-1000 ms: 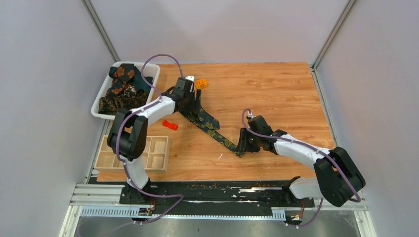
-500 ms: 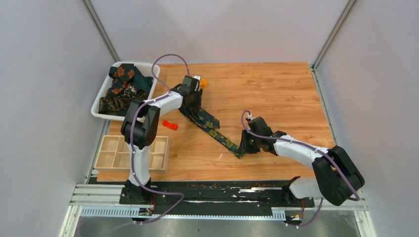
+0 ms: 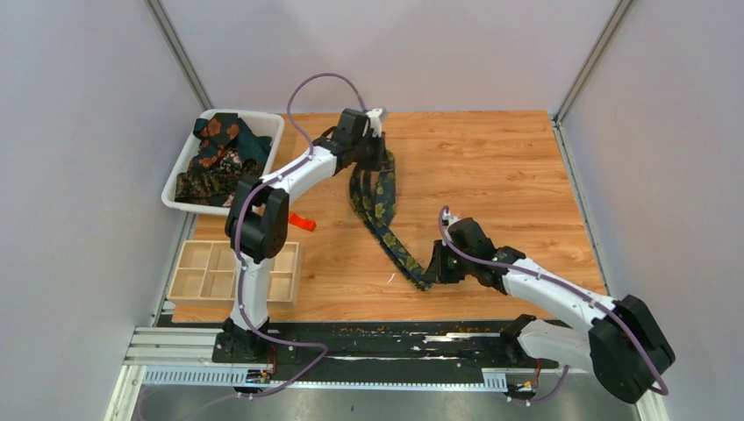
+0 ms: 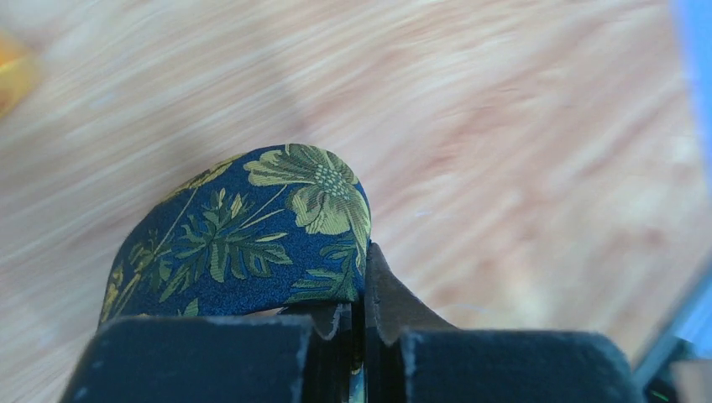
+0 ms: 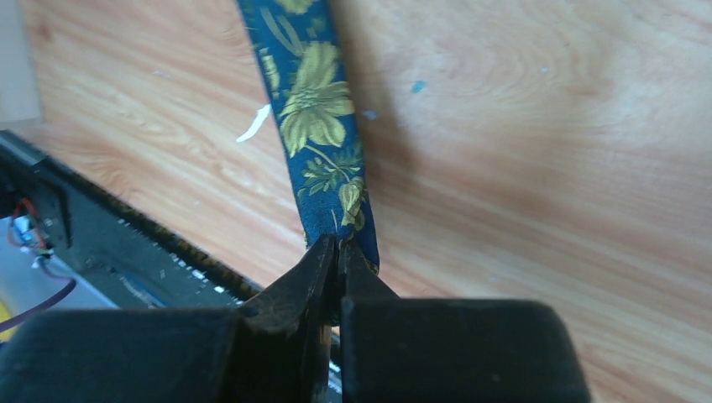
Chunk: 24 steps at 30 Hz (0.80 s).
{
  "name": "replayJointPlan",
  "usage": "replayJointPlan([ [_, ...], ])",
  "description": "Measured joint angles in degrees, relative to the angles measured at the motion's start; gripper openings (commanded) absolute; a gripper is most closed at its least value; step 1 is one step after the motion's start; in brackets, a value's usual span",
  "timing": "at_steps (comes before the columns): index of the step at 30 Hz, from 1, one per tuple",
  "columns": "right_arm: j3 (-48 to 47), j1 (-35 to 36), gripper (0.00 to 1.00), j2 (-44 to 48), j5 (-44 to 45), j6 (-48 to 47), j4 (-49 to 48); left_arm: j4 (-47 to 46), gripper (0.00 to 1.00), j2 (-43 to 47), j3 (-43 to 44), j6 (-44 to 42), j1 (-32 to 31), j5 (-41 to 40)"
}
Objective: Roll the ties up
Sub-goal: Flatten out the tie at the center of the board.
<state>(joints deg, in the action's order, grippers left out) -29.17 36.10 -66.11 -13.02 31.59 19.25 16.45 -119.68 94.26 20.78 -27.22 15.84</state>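
Note:
A navy tie (image 3: 386,226) with yellow-green flowers runs across the wooden table from the far middle to the near middle. My left gripper (image 3: 381,160) is shut on its wide end (image 4: 243,235) and holds it raised, so the cloth hangs in a fold below. My right gripper (image 3: 432,270) is shut on the narrow end (image 5: 315,109), low over the table near the front edge. In the left wrist view the left gripper (image 4: 363,273) pinches the cloth's edge. The right gripper (image 5: 338,248) pinches the tip. More ties (image 3: 218,158), dark green with orange blooms, lie heaped in a white bin.
The white bin (image 3: 268,125) stands at the far left. A wooden compartment tray (image 3: 230,272) sits at the near left edge. A small red plastic piece (image 3: 301,222) lies between them, left of the tie. A black rail (image 3: 395,338) runs along the front.
The left gripper shut on the tie's wide end and carried it up and to the far right. The right gripper shut on the narrow end and drew it slightly nearer the front.

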Motion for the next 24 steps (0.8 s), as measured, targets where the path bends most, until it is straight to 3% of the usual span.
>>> replayJointPlan([
  [5, 0.0, 3.8, 0.00, 7.0, 0.1, 2.2, 1.7, -7.6, 0.07, -3.1, 9.9, 8.8, -3.8, 14.5],
  [7, 0.0, 6.4, 0.06, 8.3, 0.5, 3.5, 2.0, -13.9, 0.12, -5.5, 12.3, 15.7, -4.9, 20.4],
  [10, 0.0, 10.5, 0.27, 8.4, 1.2, 5.3, 1.9, -20.1, 0.45, -12.5, 19.8, 25.9, -5.2, 27.0],
  [12, 0.0, 13.6, 0.44, 7.6, 1.6, 6.4, 1.8, -22.8, 0.62, -18.3, 25.3, 31.8, -4.7, 29.4],
  [16, -1.7, 17.4, 0.69, 4.9, 2.3, 6.4, 4.1, -25.8, 0.87, -24.6, 27.0, 42.1, -2.8, 31.5],
  [18, -4.4, 18.0, 0.76, 4.2, 3.8, 5.5, 7.3, -26.6, 0.96, -25.4, 25.1, 45.3, -1.5, 31.8],
  [24, -14.9, 18.0, 0.79, 6.1, 11.5, 1.6, 14.9, -22.1, 1.00, -23.5, 23.0, 43.9, 0.7, 30.8],
])
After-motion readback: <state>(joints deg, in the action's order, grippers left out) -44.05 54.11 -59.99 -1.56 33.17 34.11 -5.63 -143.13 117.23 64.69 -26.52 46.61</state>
